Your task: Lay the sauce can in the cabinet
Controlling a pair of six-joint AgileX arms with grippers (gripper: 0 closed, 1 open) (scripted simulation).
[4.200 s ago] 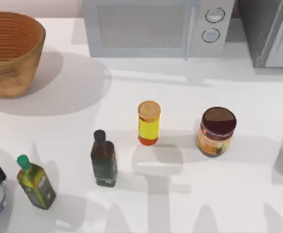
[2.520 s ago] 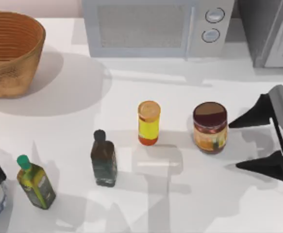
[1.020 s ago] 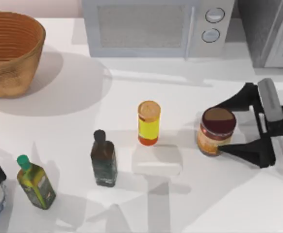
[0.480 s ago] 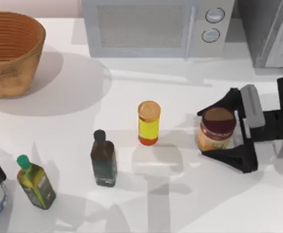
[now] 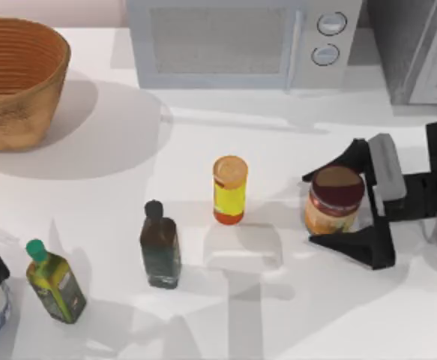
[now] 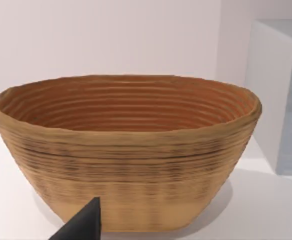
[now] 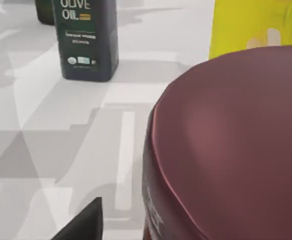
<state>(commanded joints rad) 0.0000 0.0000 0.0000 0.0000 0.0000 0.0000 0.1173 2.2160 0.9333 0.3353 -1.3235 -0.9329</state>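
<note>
White "OLIVE OIL" lettering marks the dark bottle.

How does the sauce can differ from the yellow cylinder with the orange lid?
The sauce can is squat and wide with a maroon top; the yellow cylinder is slimmer with an orange lid. The right gripper brackets the sauce can, fingers open; the yellow cylinder stands free. Both stand upright on the table.
</note>
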